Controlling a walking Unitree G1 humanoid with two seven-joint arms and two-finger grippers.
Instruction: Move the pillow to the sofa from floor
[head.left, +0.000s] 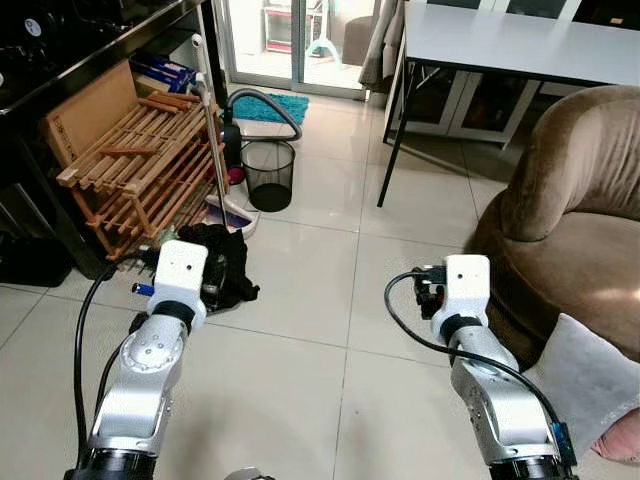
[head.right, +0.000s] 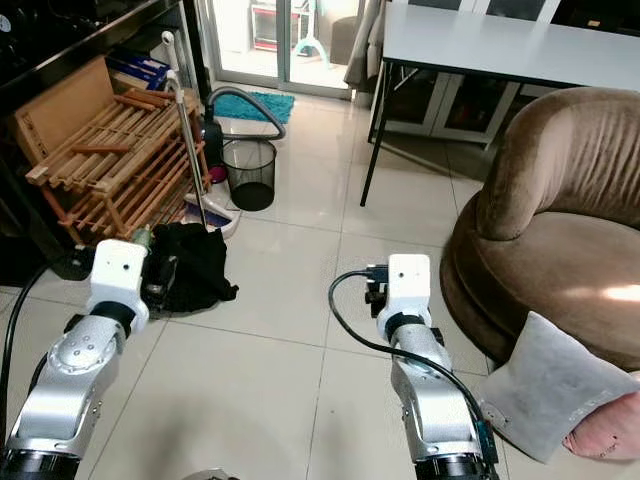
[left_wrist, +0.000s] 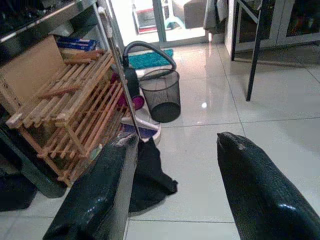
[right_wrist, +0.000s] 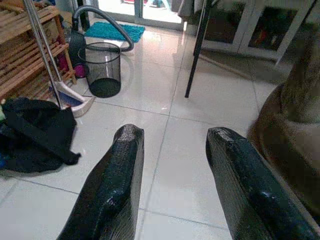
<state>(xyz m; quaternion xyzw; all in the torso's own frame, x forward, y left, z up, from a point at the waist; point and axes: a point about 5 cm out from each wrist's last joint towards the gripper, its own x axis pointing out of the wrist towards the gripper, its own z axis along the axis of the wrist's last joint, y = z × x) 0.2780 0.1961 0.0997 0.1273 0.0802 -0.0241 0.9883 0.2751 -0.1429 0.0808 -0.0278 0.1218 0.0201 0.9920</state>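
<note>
Your pillow, pale grey, lies at the lower right of the head view, propped on the floor against the base of the brown sofa, with something pink at its lower corner. Both arms are raised over bare tile well short of it, the right gripper and the left gripper each with fingers spread wide and holding nothing. I'd turn right and bend toward the pillow first, bring the right gripper down on its upper edge, then lift it clear onto the seat.
</note>
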